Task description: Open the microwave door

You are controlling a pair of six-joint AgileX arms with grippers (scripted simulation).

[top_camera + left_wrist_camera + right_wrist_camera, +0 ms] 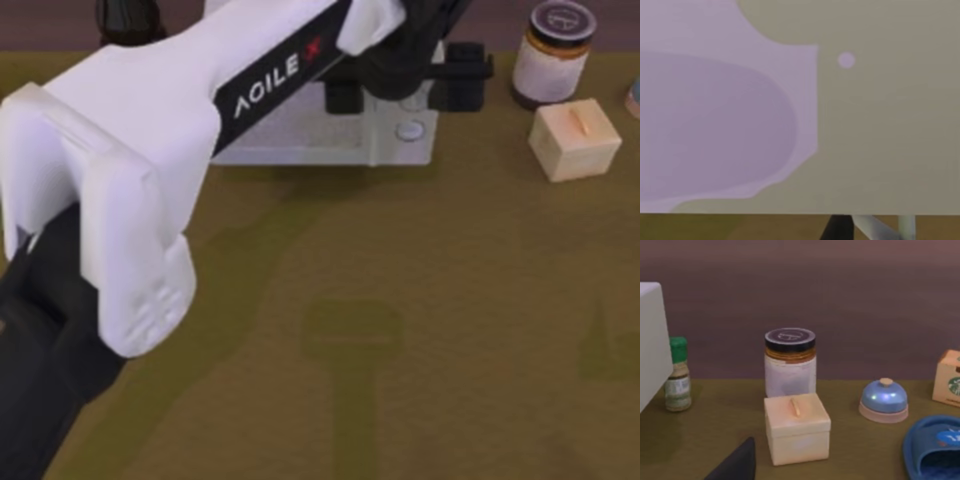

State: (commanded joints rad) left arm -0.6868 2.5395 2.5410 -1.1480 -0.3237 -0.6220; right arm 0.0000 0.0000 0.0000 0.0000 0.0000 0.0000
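The white microwave [300, 135] stands at the back middle of the table, partly under my left arm. Its front shows the speckled window of the microwave door [290, 130], a slim vertical handle [375, 135] and a round grey knob [409, 130]. My left gripper [400, 90] hovers at the microwave's upper front edge. It is open, with its black fingers [345, 95] spread on both sides of the handle line. In the left wrist view a pale microwave wall [880, 140] fills the picture. My right gripper [740, 465] sits low on the right side, out of the top view.
A dark-lidded jar [555, 50] and a cream cube box [575, 140] stand at the back right. The right wrist view also shows a green-capped spice bottle [677, 375], a blue bell [883, 400], a blue slipper [935, 447] and a small carton [947, 377].
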